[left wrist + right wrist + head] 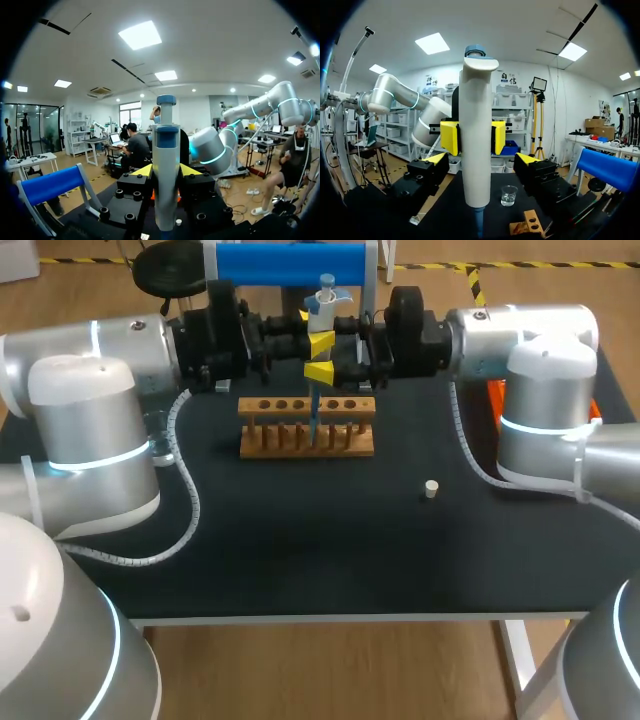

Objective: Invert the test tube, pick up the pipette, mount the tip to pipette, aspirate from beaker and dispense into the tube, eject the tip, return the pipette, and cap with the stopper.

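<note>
Head view has the pipette (325,302) upright over the wooden rack (262,446), its blue tip (313,416) down among the holes; I can't make out the tube itself. My left jaws clamp the pipette body, and my right jaws sit wide open either side of it, not touching. Dispensing, I reckon, so keep it plumb and press slowly. Beaker (508,195) on the counter (300,540) looks to hold a little clear liquid.

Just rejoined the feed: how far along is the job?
Done: pipette off the blue stand, blue tip mounted. In hand: left gripper shut on the pipette above the wooden rack, right gripper open around it. Left: eject tip, return pipette, cap; stopper lies on the table. Aspiration: cannot tell.
</note>
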Motion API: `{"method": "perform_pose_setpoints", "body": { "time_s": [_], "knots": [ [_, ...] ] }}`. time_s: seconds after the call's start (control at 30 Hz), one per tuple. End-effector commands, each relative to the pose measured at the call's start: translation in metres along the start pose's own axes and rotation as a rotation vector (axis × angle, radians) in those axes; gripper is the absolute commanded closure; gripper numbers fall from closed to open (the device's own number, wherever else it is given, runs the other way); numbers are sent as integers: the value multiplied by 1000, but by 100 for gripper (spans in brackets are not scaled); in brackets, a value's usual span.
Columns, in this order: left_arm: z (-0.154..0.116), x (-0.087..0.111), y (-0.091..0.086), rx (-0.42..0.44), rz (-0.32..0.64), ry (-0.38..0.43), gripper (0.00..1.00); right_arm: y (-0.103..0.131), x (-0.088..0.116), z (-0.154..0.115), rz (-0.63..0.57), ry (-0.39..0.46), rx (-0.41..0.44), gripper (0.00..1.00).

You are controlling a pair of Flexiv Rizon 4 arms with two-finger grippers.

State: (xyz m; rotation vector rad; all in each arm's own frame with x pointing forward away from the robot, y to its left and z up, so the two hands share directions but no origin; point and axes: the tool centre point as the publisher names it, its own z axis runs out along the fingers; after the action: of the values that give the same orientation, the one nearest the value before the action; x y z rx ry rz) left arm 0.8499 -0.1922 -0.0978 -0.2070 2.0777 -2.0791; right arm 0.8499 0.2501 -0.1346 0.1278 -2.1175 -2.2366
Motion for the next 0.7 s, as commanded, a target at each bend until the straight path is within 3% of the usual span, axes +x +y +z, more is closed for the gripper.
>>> {"method": "perform_pose_setpoints", "body": {
  "time_s": [0.03,0.1,0.17,0.7],
  "knots": [
    [0,1,-1,0,0,-1,100,0,1,-1,0,5,-3,62],
    [0,1,-1,0,0,-1,100,0,1,-1,1,6,-4,78],
    [0,1,-1,0,0,-1,100,0,1,-1,2,8,-5,100],
    [0,1,-1,0,0,-1,100,-1,1,-2,40,48,-21,100]
  ]
}}
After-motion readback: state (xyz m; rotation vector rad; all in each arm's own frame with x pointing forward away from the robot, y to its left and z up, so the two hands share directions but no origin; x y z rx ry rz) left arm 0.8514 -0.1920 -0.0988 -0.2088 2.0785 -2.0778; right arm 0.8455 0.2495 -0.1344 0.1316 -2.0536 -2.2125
